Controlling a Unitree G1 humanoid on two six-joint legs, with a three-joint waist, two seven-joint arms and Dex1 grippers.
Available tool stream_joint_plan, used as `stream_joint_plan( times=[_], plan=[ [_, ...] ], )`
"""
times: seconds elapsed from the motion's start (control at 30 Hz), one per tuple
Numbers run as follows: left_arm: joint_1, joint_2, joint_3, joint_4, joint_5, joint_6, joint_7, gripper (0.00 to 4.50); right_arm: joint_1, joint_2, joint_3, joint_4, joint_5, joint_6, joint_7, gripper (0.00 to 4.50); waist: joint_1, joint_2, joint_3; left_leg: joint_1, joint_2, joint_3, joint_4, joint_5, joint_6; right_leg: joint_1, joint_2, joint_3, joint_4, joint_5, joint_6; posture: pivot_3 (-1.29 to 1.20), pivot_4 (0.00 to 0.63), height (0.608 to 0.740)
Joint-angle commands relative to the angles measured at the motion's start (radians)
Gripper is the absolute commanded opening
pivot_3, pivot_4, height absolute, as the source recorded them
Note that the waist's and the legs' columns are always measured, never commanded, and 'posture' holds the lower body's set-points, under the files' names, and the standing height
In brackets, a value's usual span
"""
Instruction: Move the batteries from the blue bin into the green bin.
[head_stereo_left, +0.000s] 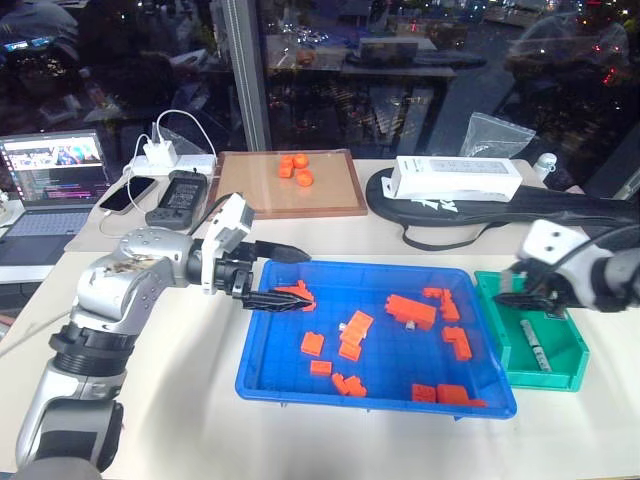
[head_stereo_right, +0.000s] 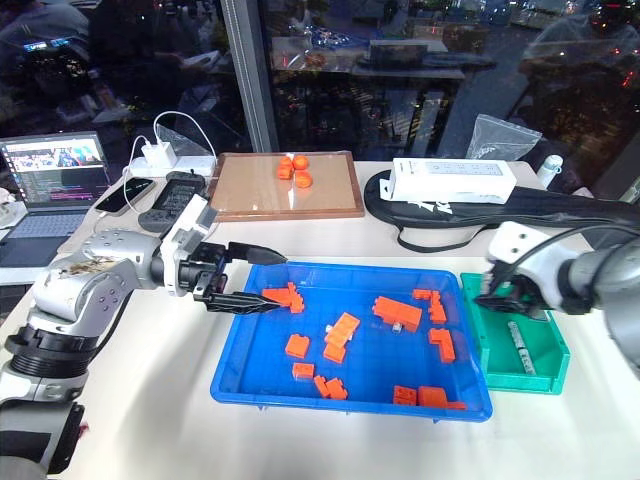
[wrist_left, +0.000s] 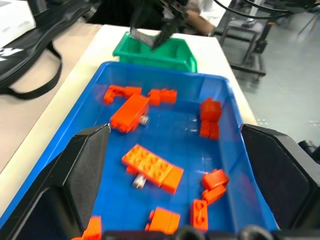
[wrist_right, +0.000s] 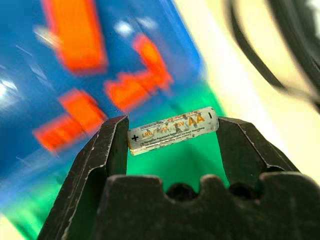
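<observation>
The blue bin (head_stereo_left: 390, 362) sits mid-table with several orange blocks (head_stereo_left: 410, 310) in it. Two small grey batteries (wrist_left: 144, 119) (wrist_left: 139, 181) poke out from under blocks. My left gripper (head_stereo_left: 300, 277) is open over the bin's left end, one fingertip by an orange block. At the right stands the green bin (head_stereo_left: 562, 378), with two batteries (head_stereo_left: 533, 345) lying in it. My right gripper (head_stereo_left: 522, 295) hovers over the green bin's far-left part. It is shut on an AA battery (wrist_right: 172, 131), held end to end between its fingers (wrist_right: 107, 150).
Behind the bins lie a brown wooden tray (head_stereo_left: 250, 195) with orange pieces, and a black bag (head_stereo_left: 560, 212) carrying a white box (head_stereo_left: 455, 178). A laptop (head_stereo_left: 50, 180), phone (head_stereo_left: 128, 193) and charger (head_stereo_left: 160, 155) crowd the far left.
</observation>
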Motion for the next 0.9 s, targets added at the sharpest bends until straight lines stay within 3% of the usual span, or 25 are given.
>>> stream_joint_plan(
  times=[0.03,0.2,0.27,0.4,0.7,0.9],
  plan=[
    [-0.018,-0.002,0.015,-0.015,-0.010,0.003,0.005,4.50,0.018,-0.022,-0.033,0.043,-0.021,-0.068,0.007,2.50,-0.008,0.000,0.000,0.000,0.000,-0.001,0.000,0.000,0.000,0.000,0.000,0.000,0.000,0.000,0.000,0.00,0.150,0.740],
    [0.006,0.005,0.019,-0.036,-0.011,0.008,0.017,4.50,0.019,0.017,0.008,0.072,-0.014,-0.084,0.018,2.50,-0.017,0.001,0.000,0.001,0.000,-0.002,0.000,0.000,0.000,0.000,0.000,0.000,0.001,0.000,0.001,0.00,0.150,0.740],
    [0.019,0.008,0.021,-0.050,-0.014,0.011,0.024,4.50,0.016,0.032,0.036,0.084,-0.027,-0.093,0.018,3.50,-0.018,0.001,0.000,0.001,0.000,-0.002,0.000,0.000,0.000,0.000,0.000,0.000,0.001,-0.001,0.002,0.00,0.150,0.740],
    [0.032,0.015,0.025,-0.064,-0.014,0.017,0.031,4.50,-0.018,0.048,0.061,0.094,-0.033,-0.095,0.018,4.42,-0.017,0.001,0.000,0.001,-0.001,-0.002,0.001,0.000,0.000,0.001,0.000,0.001,0.001,-0.001,0.003,0.00,0.150,0.740],
    [0.045,0.038,0.029,-0.069,-0.011,0.018,0.026,4.50,-0.192,0.079,0.035,-0.033,0.069,0.004,0.049,4.42,-0.017,0.003,0.001,0.001,-0.001,-0.002,0.000,0.000,0.000,0.000,0.000,0.001,0.001,-0.001,0.003,0.00,0.150,0.740],
    [0.065,0.052,0.033,-0.097,-0.019,0.025,0.032,4.50,-0.264,0.142,0.100,-0.178,0.159,0.096,0.076,4.42,-0.017,0.003,0.001,0.001,0.000,-0.003,0.000,0.000,0.000,0.000,0.000,0.001,0.001,-0.001,0.002,0.00,0.150,0.740]
  ],
)
